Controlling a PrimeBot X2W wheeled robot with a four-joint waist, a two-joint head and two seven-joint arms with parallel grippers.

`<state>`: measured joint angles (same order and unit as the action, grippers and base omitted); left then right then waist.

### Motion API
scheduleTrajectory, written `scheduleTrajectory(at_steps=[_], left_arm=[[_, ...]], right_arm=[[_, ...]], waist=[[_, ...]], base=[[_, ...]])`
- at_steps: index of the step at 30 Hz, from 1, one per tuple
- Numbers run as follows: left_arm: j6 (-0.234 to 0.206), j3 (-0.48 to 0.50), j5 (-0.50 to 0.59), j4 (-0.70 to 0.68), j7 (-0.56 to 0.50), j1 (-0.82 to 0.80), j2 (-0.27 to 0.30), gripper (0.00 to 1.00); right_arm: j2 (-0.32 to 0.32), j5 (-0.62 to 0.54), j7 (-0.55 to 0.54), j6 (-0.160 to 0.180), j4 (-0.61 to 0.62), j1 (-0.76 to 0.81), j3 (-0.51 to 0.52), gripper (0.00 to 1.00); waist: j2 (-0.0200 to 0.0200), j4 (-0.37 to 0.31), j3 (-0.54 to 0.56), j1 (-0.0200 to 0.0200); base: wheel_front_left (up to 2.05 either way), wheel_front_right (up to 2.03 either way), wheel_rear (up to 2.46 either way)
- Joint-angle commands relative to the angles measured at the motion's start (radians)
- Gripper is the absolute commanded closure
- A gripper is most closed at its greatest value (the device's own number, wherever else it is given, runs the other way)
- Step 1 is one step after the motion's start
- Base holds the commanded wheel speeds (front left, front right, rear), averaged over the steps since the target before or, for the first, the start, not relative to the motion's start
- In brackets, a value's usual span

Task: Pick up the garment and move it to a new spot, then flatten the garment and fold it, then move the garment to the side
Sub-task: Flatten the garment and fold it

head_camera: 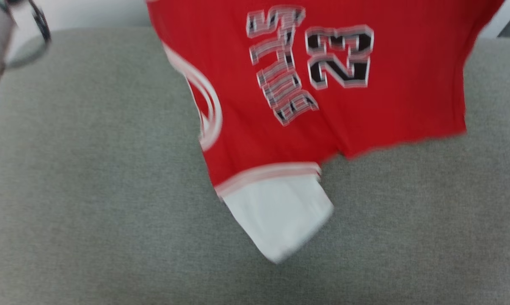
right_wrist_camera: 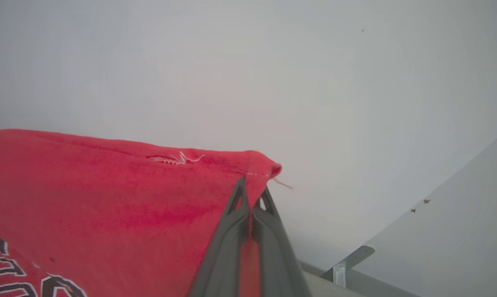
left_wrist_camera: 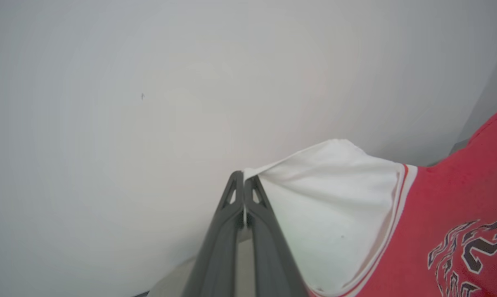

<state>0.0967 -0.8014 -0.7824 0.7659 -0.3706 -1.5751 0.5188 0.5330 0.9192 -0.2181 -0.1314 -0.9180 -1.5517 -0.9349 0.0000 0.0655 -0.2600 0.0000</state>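
The garment [head_camera: 314,93] is a red jersey with black "BULLS" and "23" print, and it hangs in the air over the grey cushion [head_camera: 90,203]. One white sleeve [head_camera: 280,216] dangles lowest, its tip close to the cushion. In the left wrist view my left gripper [left_wrist_camera: 245,178] is shut on the edge of a white sleeve [left_wrist_camera: 331,206]. In the right wrist view my right gripper [right_wrist_camera: 252,190] is shut on a red hem corner of the garment [right_wrist_camera: 108,198], with cloth pinched between the dark fingers [right_wrist_camera: 269,231].
The grey cushion spreads wide below and to the left of the hanging cloth. A pale wall [left_wrist_camera: 149,103] stands behind both grippers. A white arm part with dark cable [head_camera: 9,42] shows at the head view's upper left. A metal bracket [right_wrist_camera: 343,264] sits by the wall.
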Motion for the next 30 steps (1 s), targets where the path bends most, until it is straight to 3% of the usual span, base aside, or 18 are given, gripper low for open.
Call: scheduleTrajectory(at_steps=[1, 11, 14, 20, 25, 30], left_arm=[[-0.001, 0.005, 0.007, 0.010, 0.012, -0.022, -0.006, 1.00], [-0.049, 0.021, 0.124, 0.190, 0.312, -0.296, -0.072, 1.00], [-0.064, 0.028, 0.149, 0.232, 0.403, -0.374, -0.083, 1.00], [-0.050, 0.050, 0.158, 0.282, 0.581, -0.462, -0.117, 1.00], [-0.007, 0.033, 0.141, 0.346, 0.602, -0.385, -0.144, 1.00], [0.021, 0.005, 0.115, 0.390, 0.577, -0.249, -0.164, 1.00]], right_arm=[[-0.006, -0.009, 0.015, 0.002, -0.012, -0.015, 0.012, 1.00], [-0.154, -0.184, 0.395, 0.002, -0.285, -0.199, 0.103, 1.00], [-0.177, -0.233, 0.461, 0.002, -0.330, -0.255, 0.123, 1.00], [-0.169, -0.360, 0.483, 0.002, -0.320, -0.319, 0.199, 1.00], [-0.180, -0.442, 0.483, 0.002, -0.295, -0.214, 0.249, 1.00], [-0.187, -0.453, 0.483, 0.002, -0.295, -0.068, 0.244, 1.00]], waist=[[0.0000, -0.016, -0.036, 0.0000], [0.0000, -0.048, -0.198, 0.0000], [0.0000, -0.049, -0.242, 0.0000], [0.0000, -0.033, -0.311, 0.0000], [0.0000, -0.014, -0.303, 0.0000], [0.0000, 0.004, -0.253, 0.0000]], base=[[0.00, 0.00, 0.00], [0.00, 0.00, 0.00], [0.00, 0.00, 0.00], [0.00, 0.00, 0.00], [0.00, 0.00, 0.00], [0.00, 0.00, 0.00]])
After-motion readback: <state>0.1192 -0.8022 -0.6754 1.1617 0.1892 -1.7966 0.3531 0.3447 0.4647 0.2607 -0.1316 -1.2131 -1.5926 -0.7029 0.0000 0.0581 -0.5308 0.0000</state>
